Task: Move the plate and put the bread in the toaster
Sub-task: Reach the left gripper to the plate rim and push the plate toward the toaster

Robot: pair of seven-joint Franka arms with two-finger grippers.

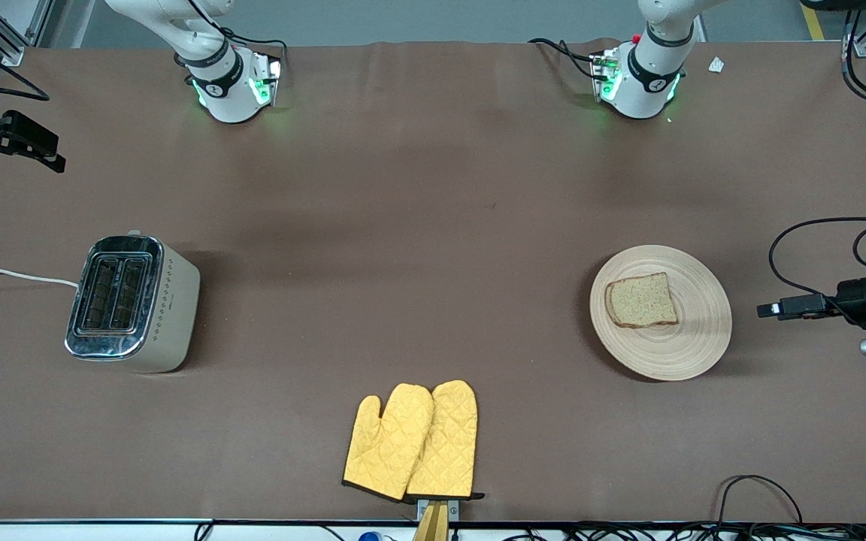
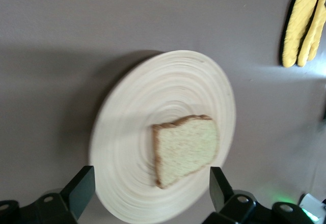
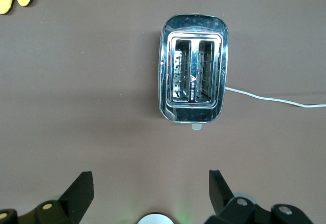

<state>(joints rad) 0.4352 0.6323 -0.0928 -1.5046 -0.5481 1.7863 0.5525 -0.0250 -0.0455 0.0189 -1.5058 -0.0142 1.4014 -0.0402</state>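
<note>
Front view: no legible writing on toaster (image 1: 132, 302); left tool (image 2: 147, 193) and right tool (image 3: 147, 193) gape wide, empty.

The left gripper (image 2: 147, 193) hangs with its fingers wide apart, nothing between them, over bare table just beside the plate (image 1: 692, 349). Only the bread (image 1: 641, 300) lies on the plate, on the part toward the right arm's end. The right gripper (image 3: 147, 196) is spread the same way over open table near the toaster (image 3: 193, 76), whose two slots are unblocked from above. The oven mitts (image 1: 412, 442) lie well apart from both.
</note>
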